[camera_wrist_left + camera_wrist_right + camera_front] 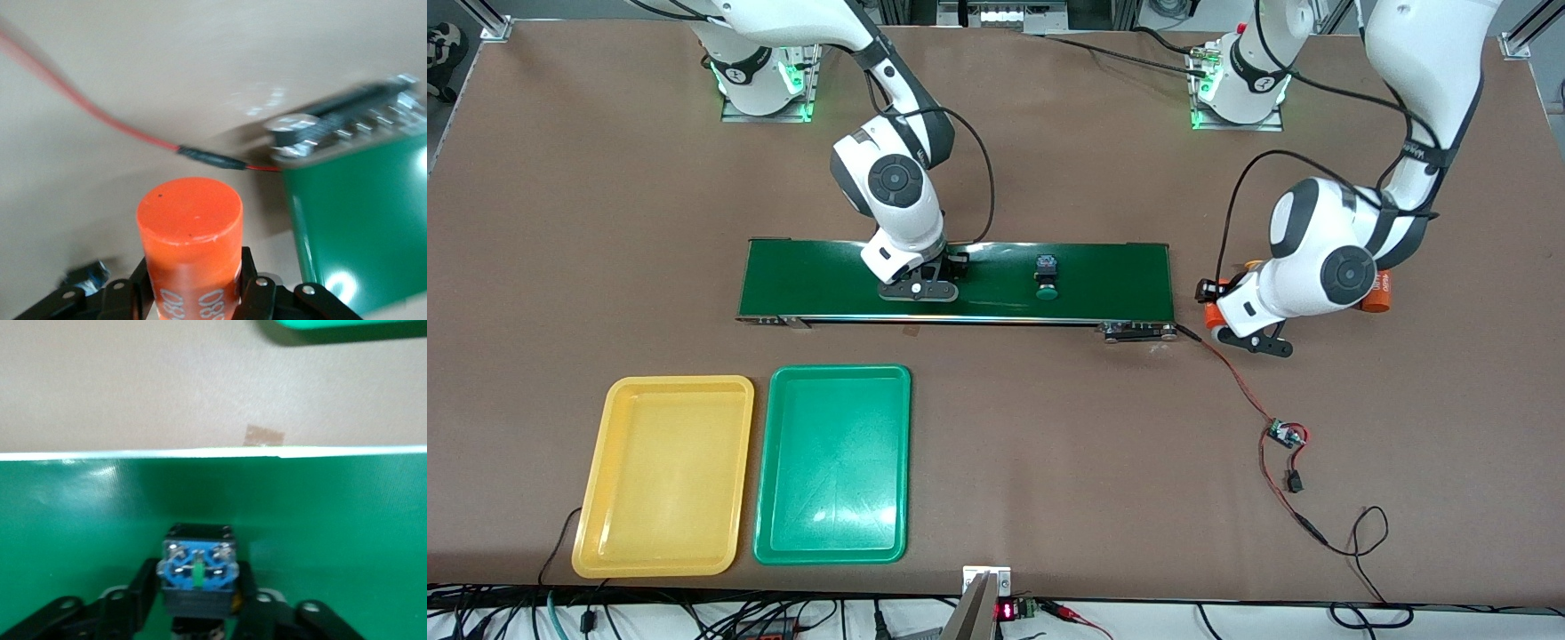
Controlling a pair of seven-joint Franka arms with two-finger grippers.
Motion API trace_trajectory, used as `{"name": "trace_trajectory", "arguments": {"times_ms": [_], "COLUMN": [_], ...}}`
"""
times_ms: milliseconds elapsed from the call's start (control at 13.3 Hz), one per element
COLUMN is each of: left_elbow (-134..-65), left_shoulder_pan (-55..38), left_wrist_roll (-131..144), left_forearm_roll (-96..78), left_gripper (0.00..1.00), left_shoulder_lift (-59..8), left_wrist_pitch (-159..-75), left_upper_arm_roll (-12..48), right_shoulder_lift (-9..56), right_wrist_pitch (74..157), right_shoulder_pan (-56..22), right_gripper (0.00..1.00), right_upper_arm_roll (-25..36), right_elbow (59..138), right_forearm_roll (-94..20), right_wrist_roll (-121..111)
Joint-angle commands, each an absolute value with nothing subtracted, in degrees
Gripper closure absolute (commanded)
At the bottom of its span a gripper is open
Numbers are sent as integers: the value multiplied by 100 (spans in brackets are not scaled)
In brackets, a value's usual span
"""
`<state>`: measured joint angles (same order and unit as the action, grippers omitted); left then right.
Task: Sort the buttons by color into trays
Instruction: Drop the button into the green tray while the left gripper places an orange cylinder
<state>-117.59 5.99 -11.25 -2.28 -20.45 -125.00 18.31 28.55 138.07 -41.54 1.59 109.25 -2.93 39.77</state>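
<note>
Right gripper (199, 607) jaws are closing around a button's rigid, light body; left gripper (193, 293) jaws grip an orange cylinder (190, 240).

High front camera; close wrist cameras (all share belt (960, 280)).
</note>
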Motion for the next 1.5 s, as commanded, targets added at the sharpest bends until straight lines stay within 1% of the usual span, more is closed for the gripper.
{"name": "trace_trajectory", "arguments": {"times_ms": [0, 75, 150, 226, 301, 527, 677, 903, 1129, 1204, 1279, 1354, 1429], "left_elbow": [-11716, -11716, -11716, -11698, -11646, -11654, -11654, -11681, -11716, -11759, -11777, -11821, -11873], "left_shoulder_pan": [134, 10, -122, -254, -377, -667, -694, -922, -975, -984, -1028, -1037, -1063], "left_wrist_roll": [-2038, -2074, -2135, -2371, -2660, -3907, -4594, -4737, -4667, -4606, -4501, -4378, -4229], "left_forearm_roll": [-176, -141, -106, -88, -18, 333, 1016, 1947, 2136, 2144, 2145, 2145, 2145], "left_gripper": [93, 95, 96, 100, 100, 100, 100, 100, 95, 91, 82, 66, 37], "left_shoulder_lift": [-1917, -1881, -1863, -1863, -1889, -1907, -1934, -2012, -2100, -2101, -2109, -2109, -2101], "left_wrist_pitch": [-12419, -12428, -12428, -12436, -12497, -12735, -12805, -12806, -12814, -12814, -12814, -12867, -12893], "left_upper_arm_roll": [1933, 2038, 2161, 2275, 2363, 2373, 2373, 2373, 2373, 2373, 2373, 2373, 2373], "right_shoulder_lift": [2760, 2760, 2768, 2769, 2769, 2847, 3110, 3488, 4024, 4191, 4358, 4464, 4587], "right_wrist_pitch": [13581, 13370, 13064, 12782, 12649, 12630, 12630, 12630, 12691, 12700, 12770, 12988, 13269], "right_shoulder_pan": [-4052, -4008, -3999, -3929, -3859, -3430, -3078, -2525, -1945, -1742, -1592, -1495, -1459], "right_gripper": [88, 98, 100, 100, 100, 100, 100, 100, 100, 100, 100, 99, 99], "right_upper_arm_roll": [158, 158, 167, 167, 167, 167, 167, 167, 167, 167, 167, 167, 167], "right_elbow": [10724, 10540, 10321, 10110, 9951, 9477, 9133, 8554, 7807, 7570, 7419, 7401, 7400], "right_forearm_roll": [-325, -343, -343, -334, -290, -255, -255, -264, -264, -272, -272, -272, -272], "right_wrist_roll": [3841, 3884, 3893, 3885, 3850, 3246, 2753, 2155, 1313, 1014, 741, 599, 563]}}
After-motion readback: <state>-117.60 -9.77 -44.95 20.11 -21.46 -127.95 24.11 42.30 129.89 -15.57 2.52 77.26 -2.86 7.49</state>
